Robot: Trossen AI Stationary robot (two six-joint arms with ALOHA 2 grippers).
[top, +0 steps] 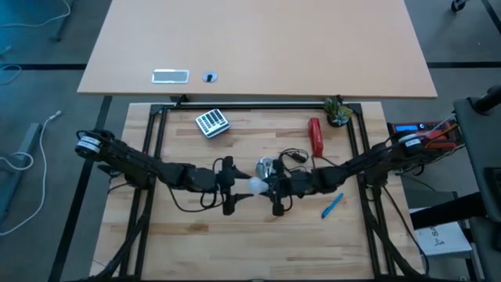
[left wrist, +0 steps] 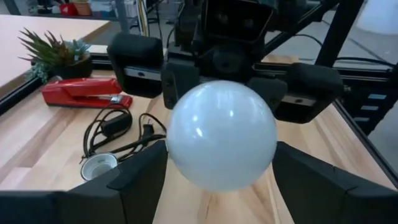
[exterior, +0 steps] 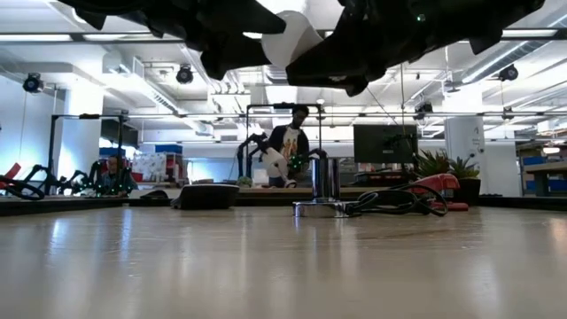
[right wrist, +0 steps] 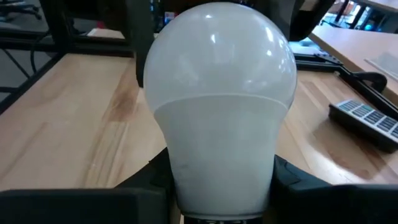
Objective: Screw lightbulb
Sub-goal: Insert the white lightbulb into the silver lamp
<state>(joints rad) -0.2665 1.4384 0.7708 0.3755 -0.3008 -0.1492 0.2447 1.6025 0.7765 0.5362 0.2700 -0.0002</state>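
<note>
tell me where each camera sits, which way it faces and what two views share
High view: above the table, looking straight down; both dark arms meet at the whitish frosted lightbulb.
Low view: at table-top height, looking level at the shiny silver socket; arms overhead.
Left wrist view: on the left arm, facing the bulb's globe and the right gripper; own fingers apart.
Right wrist view: on the right arm; right gripper clamps the bulb's neck.
Shared: the bulb.

Open surface [top: 258,243] in front of both arms, silver socket [top: 265,166], black cord [top: 294,157] and red stapler [top: 315,137] crowding behind, blue pen [top: 332,206] lying right
</note>
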